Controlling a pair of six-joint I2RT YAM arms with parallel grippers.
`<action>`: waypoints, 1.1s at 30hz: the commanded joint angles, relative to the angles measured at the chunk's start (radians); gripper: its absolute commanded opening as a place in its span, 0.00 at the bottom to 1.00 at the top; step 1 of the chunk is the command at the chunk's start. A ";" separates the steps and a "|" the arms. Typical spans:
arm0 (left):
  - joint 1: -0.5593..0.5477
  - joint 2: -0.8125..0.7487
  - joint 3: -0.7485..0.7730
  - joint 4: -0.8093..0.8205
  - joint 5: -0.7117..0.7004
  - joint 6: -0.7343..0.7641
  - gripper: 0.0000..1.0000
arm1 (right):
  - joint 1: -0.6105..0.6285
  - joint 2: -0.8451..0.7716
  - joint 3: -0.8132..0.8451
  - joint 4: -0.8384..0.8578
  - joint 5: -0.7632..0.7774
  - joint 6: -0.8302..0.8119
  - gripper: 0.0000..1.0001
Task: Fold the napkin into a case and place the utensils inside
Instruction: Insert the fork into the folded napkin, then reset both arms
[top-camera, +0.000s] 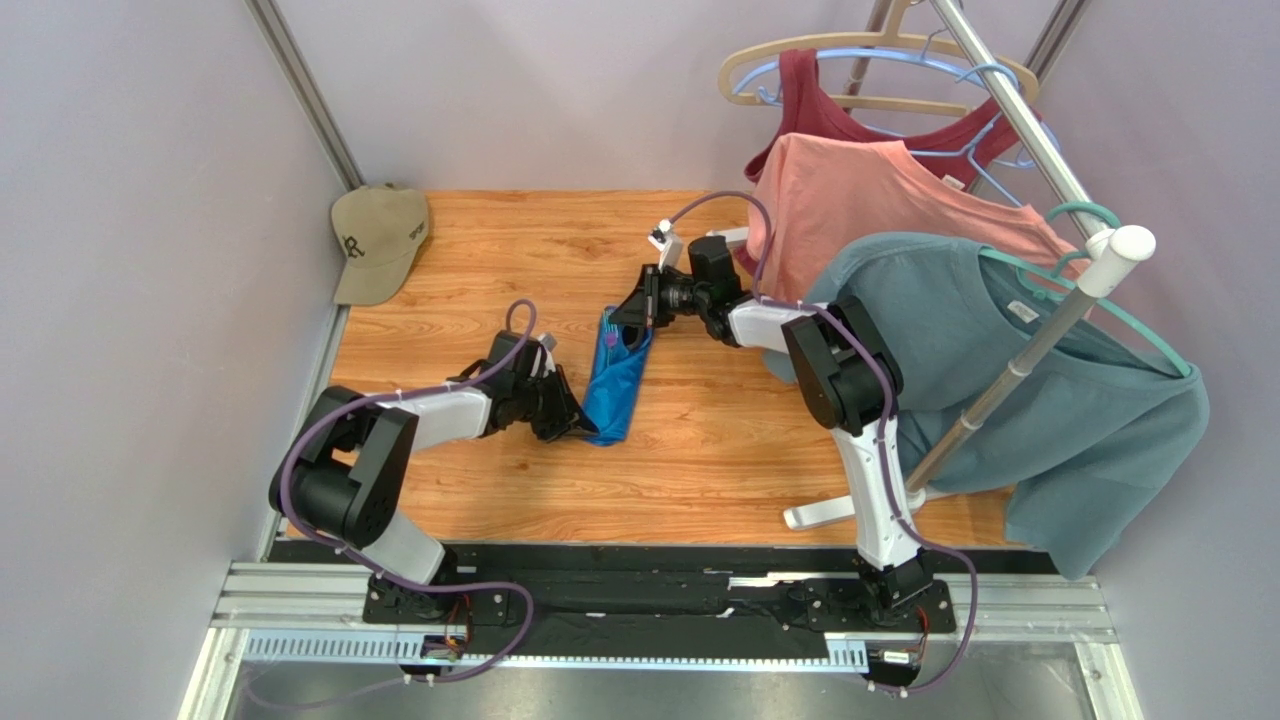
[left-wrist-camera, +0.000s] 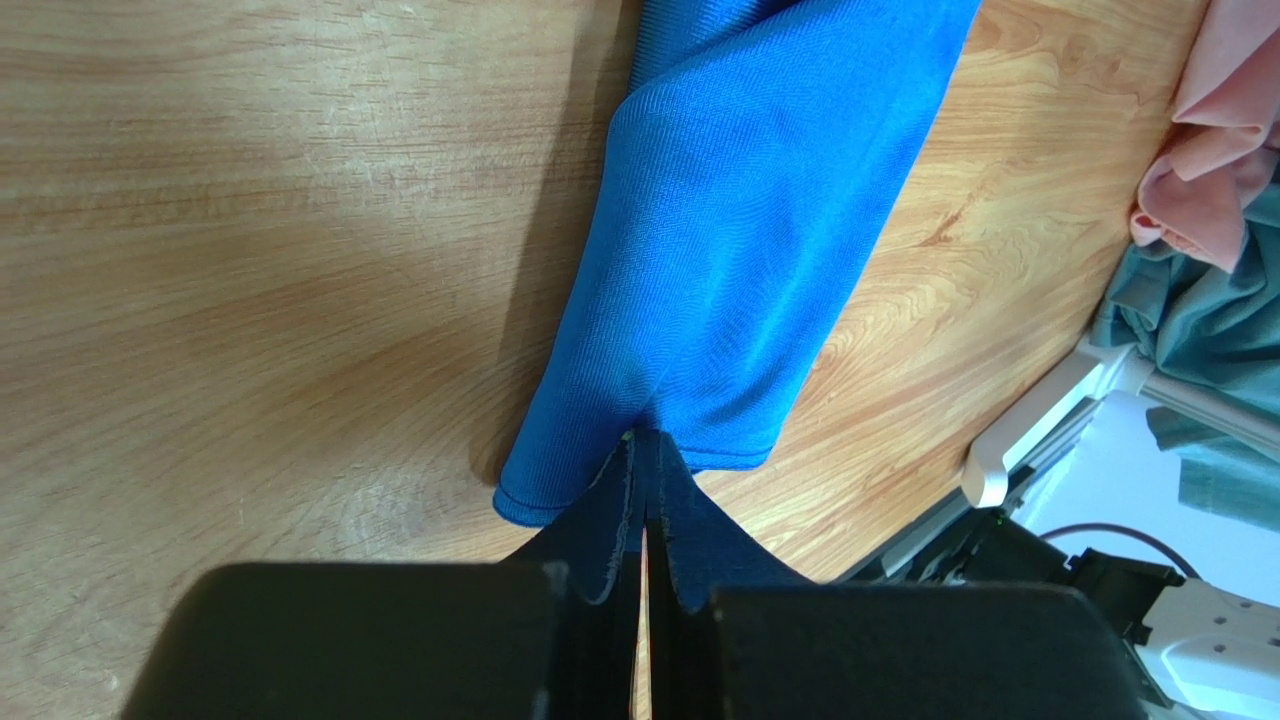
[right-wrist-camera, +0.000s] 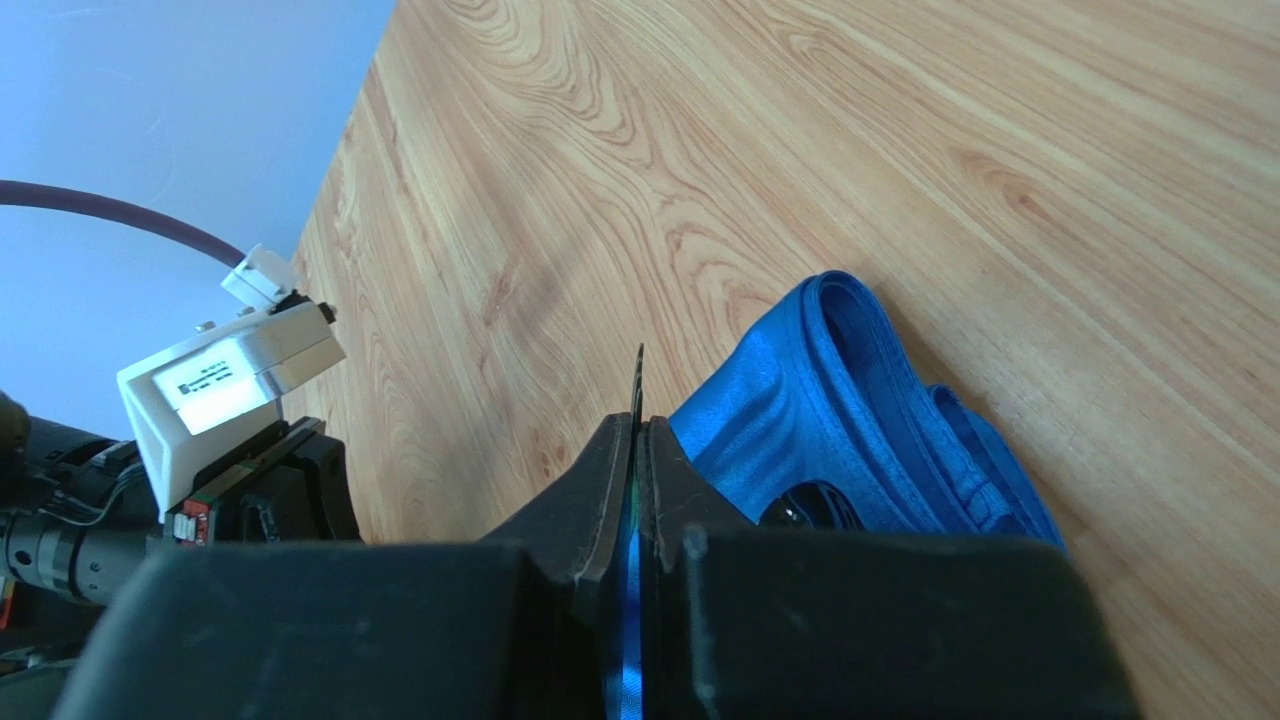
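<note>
The royal-blue napkin (top-camera: 616, 387) lies on the wooden table, folded into a narrow case (left-wrist-camera: 751, 225) that runs from near to far. My left gripper (top-camera: 583, 425) (left-wrist-camera: 649, 443) is shut on the hem at its near end. At the far end, my right gripper (top-camera: 628, 311) (right-wrist-camera: 637, 428) is shut on a thin dark utensil (right-wrist-camera: 637, 375), whose tip sticks out above the fingertips. A blue strip shows between the jaws. The case's open mouth (right-wrist-camera: 842, 405) gapes just right of that gripper, with something dark and shiny inside. A fork's pale tines also show at the far end.
A khaki cap (top-camera: 379, 240) sits at the table's far left corner. A clothes rack (top-camera: 1037, 345) stands on the right with a pink shirt (top-camera: 887, 195) and a teal-grey T-shirt (top-camera: 1022, 375) hanging over the table. Its white foot (top-camera: 819, 513) rests near the right arm.
</note>
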 joint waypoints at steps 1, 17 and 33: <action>0.001 -0.037 -0.013 -0.003 -0.044 0.008 0.00 | 0.016 -0.055 -0.016 0.006 0.031 -0.018 0.05; 0.001 -0.083 -0.019 -0.016 -0.049 0.011 0.00 | 0.017 -0.124 -0.031 -0.103 0.130 -0.103 0.41; -0.045 -0.454 0.066 -0.181 -0.004 0.124 0.43 | 0.118 -0.434 0.106 -0.922 0.539 -0.196 0.80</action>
